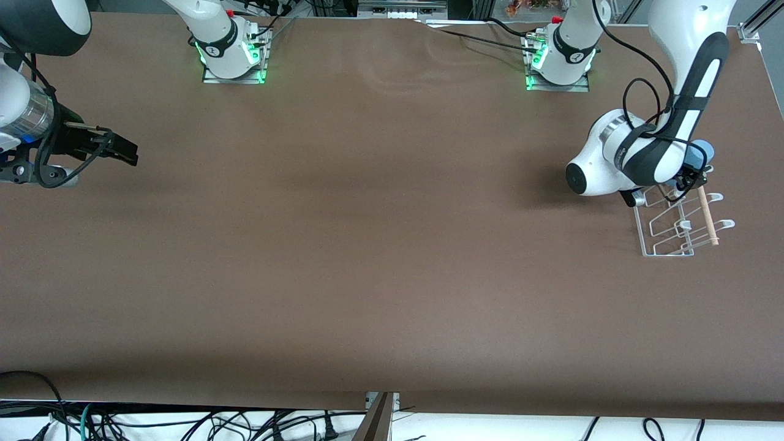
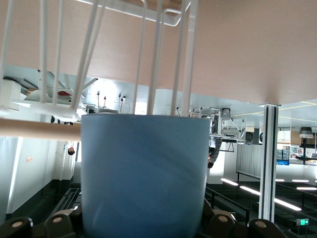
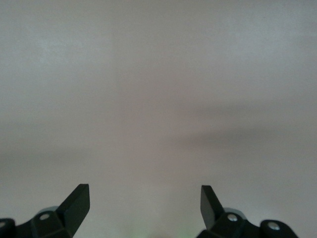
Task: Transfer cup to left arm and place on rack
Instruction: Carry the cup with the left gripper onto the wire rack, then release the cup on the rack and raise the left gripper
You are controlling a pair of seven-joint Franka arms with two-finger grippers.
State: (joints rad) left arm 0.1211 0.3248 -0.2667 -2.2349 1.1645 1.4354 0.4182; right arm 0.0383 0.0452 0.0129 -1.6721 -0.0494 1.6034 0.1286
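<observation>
From the front camera I see the right arm's all-black slender gripper (image 1: 125,150) hanging over bare brown table (image 1: 367,245) at its own end, and its wrist view shows the fingers (image 3: 77,201) spread wide with nothing between them. At the other end, the left arm's gripper (image 1: 695,174) sits over the small white wire rack (image 1: 674,223) with its thin wooden dowel (image 1: 707,215). Only a sliver of the small light-blue plastic cup (image 1: 701,150) shows from the front, but the left wrist view shows that cup (image 2: 143,173) clamped between the fingers, against the rack's wires (image 2: 153,54).
</observation>
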